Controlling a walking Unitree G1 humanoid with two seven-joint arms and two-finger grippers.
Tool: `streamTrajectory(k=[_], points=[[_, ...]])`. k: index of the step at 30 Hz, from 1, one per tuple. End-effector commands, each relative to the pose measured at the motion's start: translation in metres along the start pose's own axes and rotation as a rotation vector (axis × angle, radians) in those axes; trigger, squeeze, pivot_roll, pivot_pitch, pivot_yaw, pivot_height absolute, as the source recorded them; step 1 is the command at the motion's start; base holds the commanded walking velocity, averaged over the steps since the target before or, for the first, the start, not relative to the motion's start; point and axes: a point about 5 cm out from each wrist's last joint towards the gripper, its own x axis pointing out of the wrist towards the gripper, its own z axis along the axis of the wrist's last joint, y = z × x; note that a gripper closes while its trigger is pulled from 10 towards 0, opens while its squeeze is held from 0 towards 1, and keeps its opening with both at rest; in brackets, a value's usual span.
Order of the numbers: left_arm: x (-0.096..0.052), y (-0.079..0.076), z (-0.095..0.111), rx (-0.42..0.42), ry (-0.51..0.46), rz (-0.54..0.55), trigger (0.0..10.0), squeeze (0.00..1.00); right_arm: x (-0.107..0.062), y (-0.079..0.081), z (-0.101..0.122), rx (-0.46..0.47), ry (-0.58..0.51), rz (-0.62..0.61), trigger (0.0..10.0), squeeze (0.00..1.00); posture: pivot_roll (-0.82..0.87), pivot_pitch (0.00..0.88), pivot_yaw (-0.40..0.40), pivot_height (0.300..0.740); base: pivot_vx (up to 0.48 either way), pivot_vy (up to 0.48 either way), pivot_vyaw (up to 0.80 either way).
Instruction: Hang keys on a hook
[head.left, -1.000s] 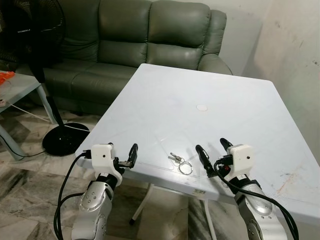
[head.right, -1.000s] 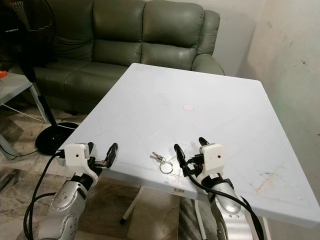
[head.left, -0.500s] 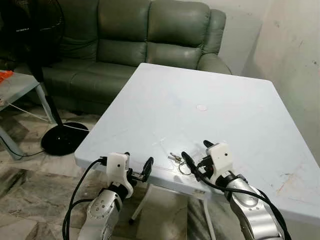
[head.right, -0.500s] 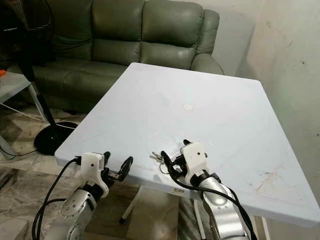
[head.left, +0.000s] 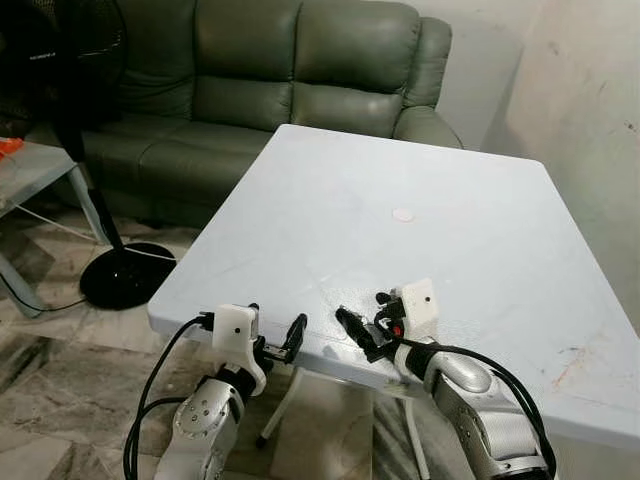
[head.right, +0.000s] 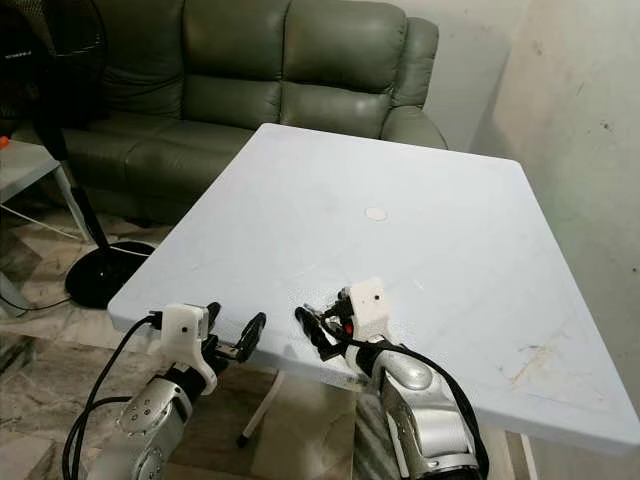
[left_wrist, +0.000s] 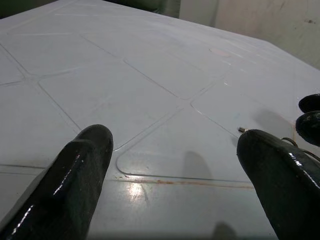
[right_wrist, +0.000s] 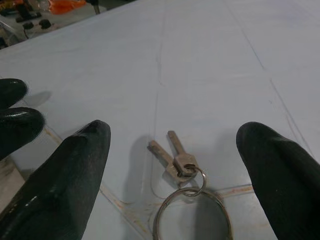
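Right end effector (right_wrist: 175, 170) spread wide, straddling the keys (right_wrist: 177, 162), touching nothing.

Left gripper (head.left: 279, 342): your fingers are spread wide, arm raised from 7 o'clock, tips pointing toward 1 o'clock.
Right gripper (head.left: 366, 322): your fingers stand well apart, forearm reaching in from 5 o'clock, tips aimed toward 10 o'clock.

Two silver metal arms, each ending in a white box-shaped wrist housing, two glossy black fingers, and looping black cables.
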Motion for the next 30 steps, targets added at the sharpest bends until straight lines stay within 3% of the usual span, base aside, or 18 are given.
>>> streamTrajectory(k=[1, 22, 23, 24, 26, 27, 28, 29, 30], points=[[0.000, -0.002, 0.003, 0.009, -0.007, 0.003, 10.0, 0.00, 0.000, -0.002, 0.006, -0.011, -0.003, -0.022, 10.0, 0.00, 0.05, 0.040, -0.085, 0.740, 0.000, 0.000, 0.00], [0.000, -0.001, 0.006, 0.003, -0.012, 0.021, 10.0, 0.00, 0.005, 0.014, -0.013, -0.049, 0.112, -0.040, 10.0, 0.00, 0.06, 0.047, -0.087, 0.740, 0.000, 0.000, 0.00], [0.000, -0.001, 0.006, 0.003, -0.013, 0.022, 10.0, 0.00, 0.005, 0.014, -0.013, -0.054, 0.112, -0.041, 9.4, 0.00, 0.06, 0.044, -0.090, 0.740, 0.000, 0.000, 0.00], [0.000, -0.001, 0.006, 0.003, -0.013, 0.023, 10.0, 0.00, 0.005, 0.015, -0.012, -0.054, 0.109, -0.038, 7.5, 0.00, 0.06, 0.044, -0.090, 0.740, 0.000, 0.000, 0.00], [0.000, -0.001, 0.006, 0.004, -0.013, 0.025, 10.0, 0.00, 0.004, 0.015, -0.012, -0.054, 0.104, -0.034, 7.5, 0.00, 0.06, 0.043, -0.093, 0.740, 0.000, 0.000, 0.00], [0.000, -0.001, 0.006, 0.003, -0.014, 0.026, 10.0, 0.00, 0.004, 0.015, -0.012, -0.060, 0.107, -0.039, 6.8, 0.00, 0.06, 0.043, -0.093, 0.740, 0.000, 0.000, 0.00], [0.000, -0.001, 0.006, 0.002, -0.014, 0.026, 10.0, 0.00, 0.004, 0.014, -0.012, -0.065, 0.110, -0.044, 6.8, 0.00, 0.06, 0.043, -0.093, 0.740, 0.000, 0.000, 0.00], [0.000, -0.001, 0.006, 0.003, -0.013, 0.028, 10.0, 0.00, 0.004, 0.014, -0.012, -0.064, 0.110, -0.043, 4.7, 0.00, 0.06, 0.042, -0.095, 0.740, 0.000, 0.000, 0.00], [0.000, -0.001, 0.006, 0.002, -0.013, 0.029, 10.0, 0.00, 0.004, 0.014, -0.012, -0.064, 0.109, -0.042, 4.1, 0.00, 0.06, 0.042, -0.095, 0.740, 0.000, 0.000, 0.00]])
